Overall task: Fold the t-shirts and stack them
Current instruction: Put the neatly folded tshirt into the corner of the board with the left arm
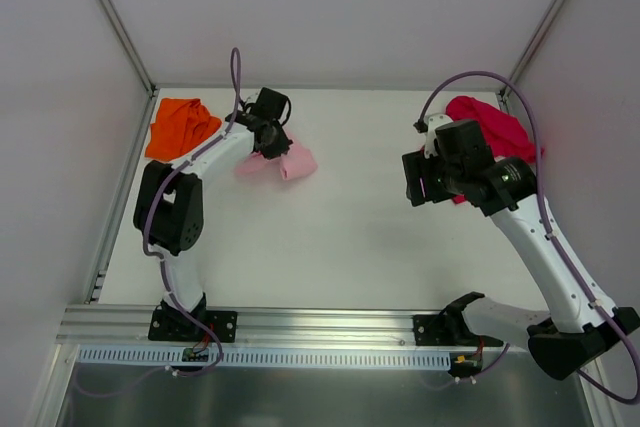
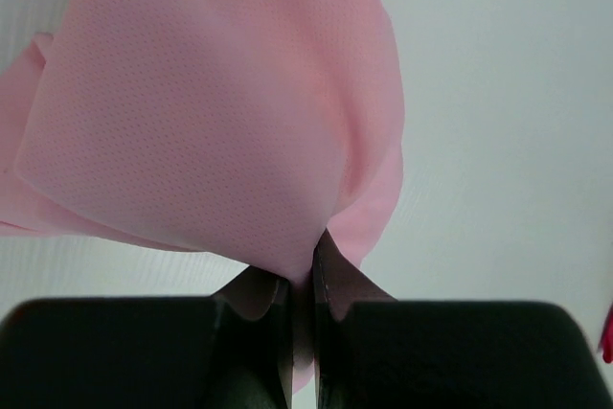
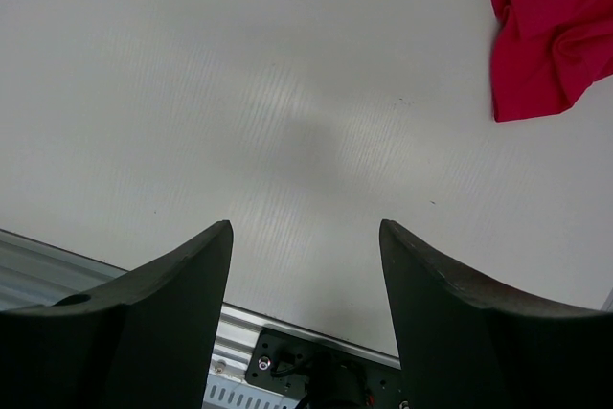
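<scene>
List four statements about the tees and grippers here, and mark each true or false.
1. The left gripper is shut on the pink tee. True.
2. The right gripper holds the red tee. False: its jaws stand open and empty over bare table, and the red tee lies apart from them.
3. The orange tee lies crumpled at the far left corner of the table. True.
4. The three tees are stacked in one pile. False: they are apart, with the orange tee far left, the pink tee in the left gripper and the red tee far right.
</scene>
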Tool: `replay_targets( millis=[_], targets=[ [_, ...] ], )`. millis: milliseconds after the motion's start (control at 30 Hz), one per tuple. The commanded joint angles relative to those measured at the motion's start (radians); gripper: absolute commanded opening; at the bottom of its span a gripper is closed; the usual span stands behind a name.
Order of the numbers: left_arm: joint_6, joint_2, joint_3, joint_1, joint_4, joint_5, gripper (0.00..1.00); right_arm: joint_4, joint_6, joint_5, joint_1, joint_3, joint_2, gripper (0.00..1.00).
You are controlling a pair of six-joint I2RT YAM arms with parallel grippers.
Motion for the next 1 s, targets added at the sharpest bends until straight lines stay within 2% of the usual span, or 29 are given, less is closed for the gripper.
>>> replay_targets(
  millis=[0,167,300,433,767,967],
  targets=[
    [0.050,0.036,0.111,0.056,-0.073,0.048,0.00,0.047,-0.001,-0.009,0.007,-0.023,-0.044,0.67],
    [0.056,0.082,0.217,0.085,-0.090,0.124,0.00,0.058,0.002,-0.010,0.007,-0.071,-0.076,0.67],
    [0.058,0.082,0.298,0.093,-0.104,0.098,0.00,0.064,0.012,-0.018,0.007,-0.106,-0.098,0.67],
    [0.034,0.133,0.427,0.132,-0.143,0.128,0.00,0.070,0.022,-0.029,0.007,-0.114,-0.104,0.67],
    [-0.025,0.205,0.683,0.227,-0.110,0.153,0.00,0.085,0.043,-0.043,0.007,-0.186,-0.148,0.67],
    [-0.017,0.177,0.697,0.303,-0.079,0.113,0.00,0.090,0.052,-0.067,0.006,-0.215,-0.171,0.67]
  ],
)
